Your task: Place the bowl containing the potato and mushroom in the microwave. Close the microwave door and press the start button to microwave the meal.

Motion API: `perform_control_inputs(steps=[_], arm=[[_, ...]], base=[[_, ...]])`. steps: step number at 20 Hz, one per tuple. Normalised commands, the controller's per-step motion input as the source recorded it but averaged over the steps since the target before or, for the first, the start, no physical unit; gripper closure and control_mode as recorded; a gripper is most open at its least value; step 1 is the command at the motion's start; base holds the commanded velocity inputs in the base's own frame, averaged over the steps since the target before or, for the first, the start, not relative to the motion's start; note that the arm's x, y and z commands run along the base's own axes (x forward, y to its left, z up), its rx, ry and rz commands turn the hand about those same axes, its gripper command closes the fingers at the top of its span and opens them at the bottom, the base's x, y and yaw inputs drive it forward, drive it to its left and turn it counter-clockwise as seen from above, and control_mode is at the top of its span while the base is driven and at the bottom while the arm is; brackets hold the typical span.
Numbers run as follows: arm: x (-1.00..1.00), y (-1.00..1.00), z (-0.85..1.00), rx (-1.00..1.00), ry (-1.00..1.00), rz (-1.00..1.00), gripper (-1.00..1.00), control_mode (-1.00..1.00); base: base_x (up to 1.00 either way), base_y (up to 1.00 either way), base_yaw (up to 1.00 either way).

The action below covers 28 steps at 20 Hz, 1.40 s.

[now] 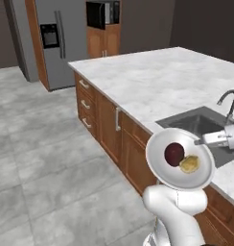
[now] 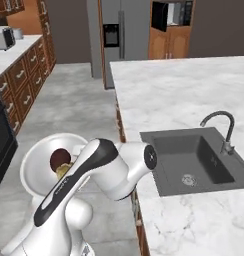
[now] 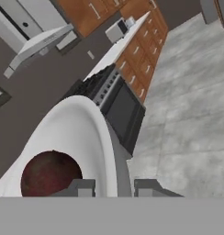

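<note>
**Now carrying the meal toward the microwave**

Far off, the black built-in microwave (image 1: 103,14) is waiting across the kitchen — the base needs driving there. The shallow white glossy bowl (image 1: 159,166) is riding aloft, tilted, the gripper (image 3: 114,187) pinching its rim; dark reddish-brown potato (image 1: 174,153) and yellowish mushroom (image 1: 190,165) are sitting inside.

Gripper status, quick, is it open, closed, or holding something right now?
Gripper: closed on the rim of the bowl, held in the air beside the island counter, with the mushroom and potato inside.
</note>
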Motion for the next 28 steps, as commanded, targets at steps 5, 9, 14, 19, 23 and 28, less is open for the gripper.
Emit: perform_control_inputs(steps=[5,9,14,19,23,28], arm=[[0.0,0.0,0.0,0.0,0.0,0.0,1.0,1.0],[0.0,0.0,0.0,0.0,0.0,0.0,1.0,1.0],[0.0,0.0,0.0,0.0,0.0,0.0,1.0,1.0],[0.0,0.0,0.0,0.0,0.0,0.0,1.0,1.0],[0.0,0.0,0.0,0.0,0.0,0.0,1.0,1.0],[0.0,0.0,0.0,0.0,0.0,0.0,1.0,1.0]], base=[[1.0,0.21,0.16],[1.0,0.46,0.08],[1.0,0.77,0.0],[1.0,1.0,-0.02],[1.0,0.96,-0.06],[1.0,0.76,-0.14]])
